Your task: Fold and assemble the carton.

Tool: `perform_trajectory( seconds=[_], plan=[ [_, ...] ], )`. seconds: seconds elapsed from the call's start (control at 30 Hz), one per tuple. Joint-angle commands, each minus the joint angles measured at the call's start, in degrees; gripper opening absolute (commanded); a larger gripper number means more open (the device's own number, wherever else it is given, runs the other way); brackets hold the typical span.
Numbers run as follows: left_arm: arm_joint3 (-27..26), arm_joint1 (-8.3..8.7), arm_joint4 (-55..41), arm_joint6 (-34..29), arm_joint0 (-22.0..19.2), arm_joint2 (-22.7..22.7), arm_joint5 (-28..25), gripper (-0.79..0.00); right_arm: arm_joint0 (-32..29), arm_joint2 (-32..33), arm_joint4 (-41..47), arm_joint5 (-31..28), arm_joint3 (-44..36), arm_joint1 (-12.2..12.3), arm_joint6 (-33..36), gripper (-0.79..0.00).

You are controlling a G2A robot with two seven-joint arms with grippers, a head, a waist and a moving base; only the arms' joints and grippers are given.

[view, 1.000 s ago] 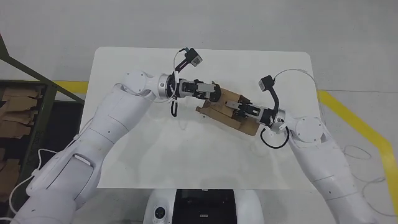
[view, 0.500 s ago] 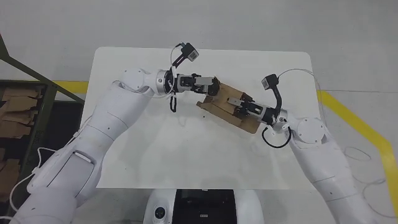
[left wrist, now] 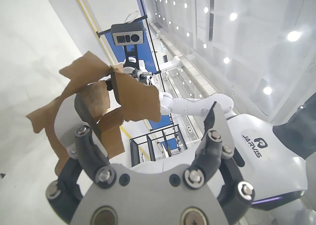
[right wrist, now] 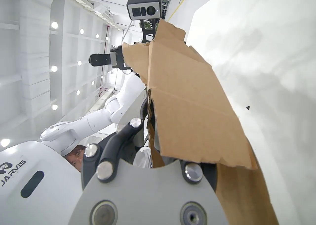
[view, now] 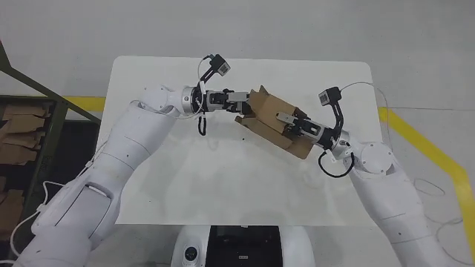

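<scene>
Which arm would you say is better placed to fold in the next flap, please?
Left, I think. The left tool is open at the loose flaps of the carton, one finger among them, while the right tool is clamped on the other end, steadying it.

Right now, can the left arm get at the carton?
Likely yes: the left end effector is open at one end of the carton, one finger among its flaps, nothing between. The right end effector holds the other end.

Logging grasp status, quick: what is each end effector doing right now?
Left end effector: open, gripping nothing.
Right end effector: closed on the brown cardboard carton.
</scene>
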Motion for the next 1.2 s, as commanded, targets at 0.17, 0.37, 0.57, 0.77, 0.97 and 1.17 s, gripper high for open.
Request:
perform_trajectory(
  seconds=[0.17,0.37,0.57,0.77,0.97,1.17],
  plan=[
    [-0.15,-0.25,-2.07,-1.24,0.09,-0.38,1.25,0.000,0.67,-0.03,-0.76,0.41,1.13,-0.25,-3.42,-0.785],
    [-0.87,-0.32,-3.47,-2.44,0.94,-0.92,2.46,0.000,1.39,-0.29,-1.13,0.51,2.33,-0.57,-6.28,-0.785],
    [-0.86,-0.91,-4.57,-3.33,1.58,-0.43,3.34,0.000,1.91,-0.65,-1.03,0.24,2.63,-0.92,-8.47,-0.785],
    [-0.14,-1.76,-4.76,-3.99,1.14,0.41,4.00,0.000,2.02,-0.69,-0.69,-0.02,2.40,-1.16,-9.79,-0.785],
    [1.03,-2.48,-4.75,-4.03,0.50,0.65,4.04,0.000,1.68,-0.57,0.01,-0.15,1.79,-1.26,-9.47,-0.785],
    [2.78,-3.09,-4.40,-3.66,0.05,0.68,3.68,0.000,1.18,-0.38,0.44,0.22,1.24,-1.22,-7.81,-0.785]
  ],
)
